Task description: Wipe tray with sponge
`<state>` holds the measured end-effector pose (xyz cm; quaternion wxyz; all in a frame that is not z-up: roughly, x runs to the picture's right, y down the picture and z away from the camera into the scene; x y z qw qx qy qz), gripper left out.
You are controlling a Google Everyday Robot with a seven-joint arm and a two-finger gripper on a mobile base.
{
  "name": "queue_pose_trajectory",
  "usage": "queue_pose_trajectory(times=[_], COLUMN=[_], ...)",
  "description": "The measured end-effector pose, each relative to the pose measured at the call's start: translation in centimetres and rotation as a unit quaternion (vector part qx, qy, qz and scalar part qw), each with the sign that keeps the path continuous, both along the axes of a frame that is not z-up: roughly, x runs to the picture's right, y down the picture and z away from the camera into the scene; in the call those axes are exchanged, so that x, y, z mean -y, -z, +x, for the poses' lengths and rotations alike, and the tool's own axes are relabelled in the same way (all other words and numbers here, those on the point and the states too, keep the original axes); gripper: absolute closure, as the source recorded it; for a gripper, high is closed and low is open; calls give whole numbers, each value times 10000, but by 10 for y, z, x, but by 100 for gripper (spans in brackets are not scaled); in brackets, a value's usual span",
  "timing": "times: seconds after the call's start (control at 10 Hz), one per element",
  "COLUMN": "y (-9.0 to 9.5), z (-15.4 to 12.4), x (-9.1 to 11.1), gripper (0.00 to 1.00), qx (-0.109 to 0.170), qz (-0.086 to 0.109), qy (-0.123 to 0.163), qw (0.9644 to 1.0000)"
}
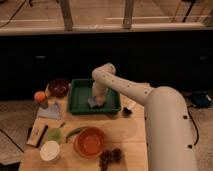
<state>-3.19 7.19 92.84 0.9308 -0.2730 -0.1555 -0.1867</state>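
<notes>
— So, which step is this?
— The wiping itself, I'd judge. The gripper [98, 98] sits low inside the tray [77, 95], right over the tray floor near the front rim. Whether it actually grips the sponge, I cannot tell.
— And next?
— Probably a sweep left across the bare floor, pressing down and stopping short of the rim.
— Anything in the way?
— Only that rim. The orange bowl [89, 142], grapes [110, 157] and blue cloth [51, 111] sit outside the tray.
</notes>
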Motion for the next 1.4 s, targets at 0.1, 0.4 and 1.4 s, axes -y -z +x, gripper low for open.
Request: queue_pose_trajectory(times=[0.1,0.4,1.4], y=[0,-11,-44], z=[10,47,-19], x=[0,10,31], gripper=[100,100,100], qx=[-113,-590,99], qz=[9,107,35], qy=[5,-91,185], qw=[9999,9982,9998])
